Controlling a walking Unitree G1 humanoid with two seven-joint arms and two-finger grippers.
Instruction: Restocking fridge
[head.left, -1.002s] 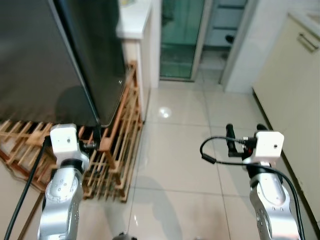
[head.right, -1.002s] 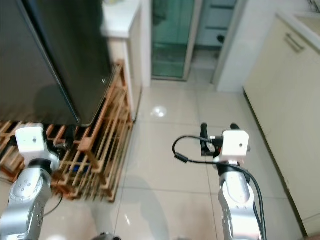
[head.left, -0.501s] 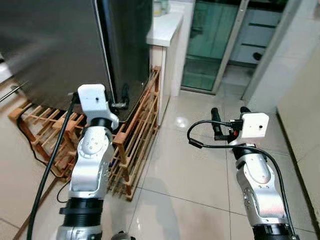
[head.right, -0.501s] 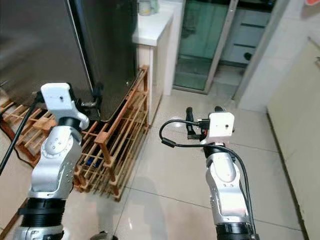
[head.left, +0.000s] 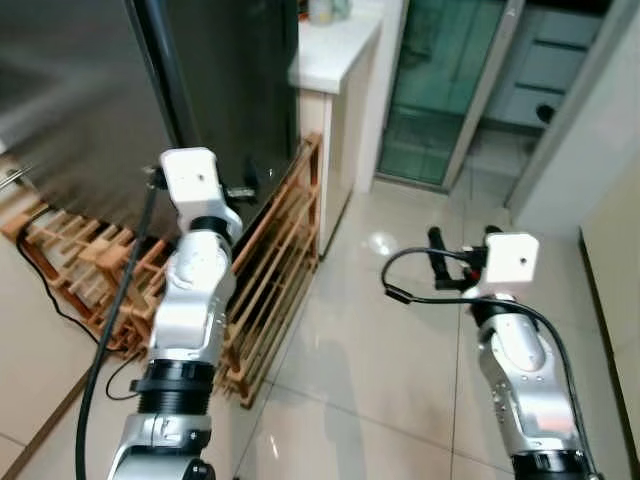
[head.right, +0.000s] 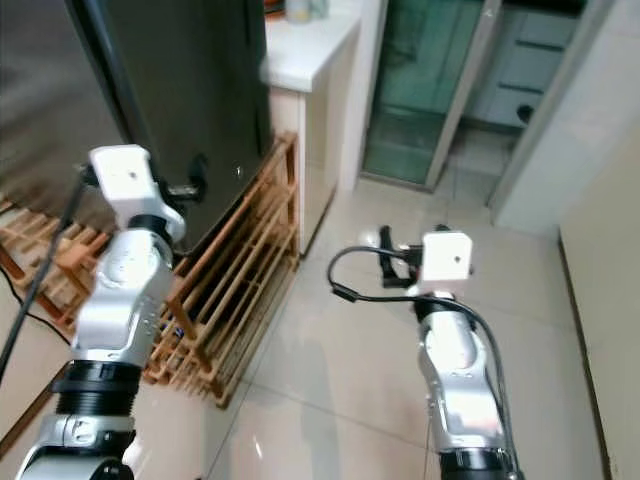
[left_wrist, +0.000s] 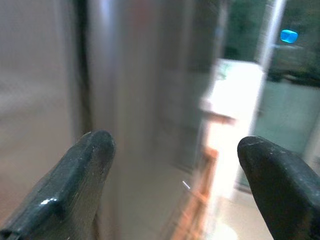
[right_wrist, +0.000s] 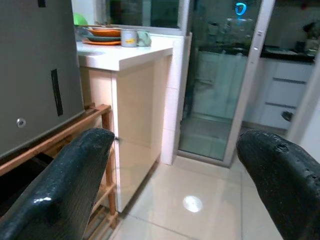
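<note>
Two silver arms raised before a dark fridge (head.left: 110, 90) standing on a wooden slatted rack (head.left: 270, 270), white-topped bench (head.left: 335, 50) just beside, glass door (head.left: 440, 90) beyond, glossy tile floor (head.left: 360, 360) below. Left end effector (head.left: 250, 190) close to fridge's front edge; right end effector (head.left: 462, 250) over floor, well apart from fridge

Left wrist view: blurred fridge face, fingers (left_wrist: 80, 180) spread wide, nothing between

Right wrist view: fingers (right_wrist: 65, 190) likewise released and empty; plates (right_wrist: 102, 34) and cups (right_wrist: 129, 37) on bench

Glossy pale floor tiles (head.left: 350, 340), a wooden slatted rack (head.left: 270, 270), white counter (head.left: 335, 55), glass sliding door (head.left: 440, 90)
</note>
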